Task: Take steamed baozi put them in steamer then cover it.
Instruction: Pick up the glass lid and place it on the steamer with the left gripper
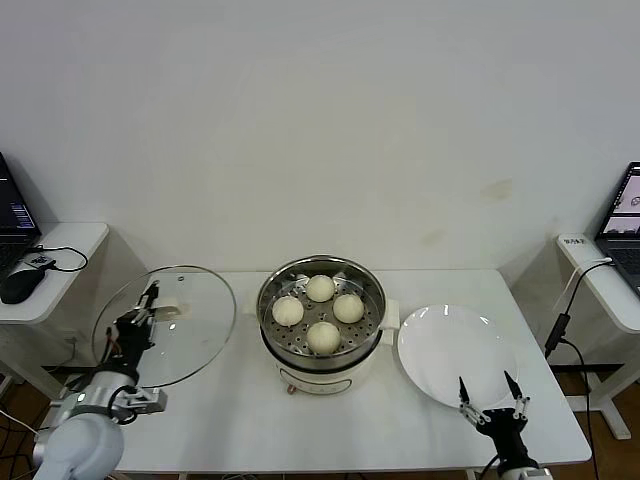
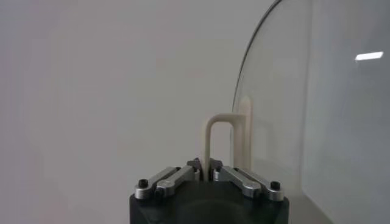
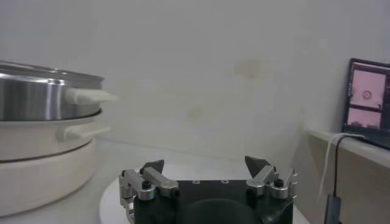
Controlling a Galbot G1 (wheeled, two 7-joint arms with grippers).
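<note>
Left gripper [image 1: 150,300] clamped, right gripper [image 1: 492,396] spread

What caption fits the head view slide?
Left gripper holds the glass lid beside the steamer loaded with four baozi; right gripper open over plate.

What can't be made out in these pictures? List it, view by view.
- Head view: the left end effector sits in front of the cover; its grip on the handle is too small to read.
- Left wrist view: the cover runs off the frame edge; steamer out of view.
- Right wrist view: the steamer wall hides the baozi; the right end effector body covers most of the plate.
</note>
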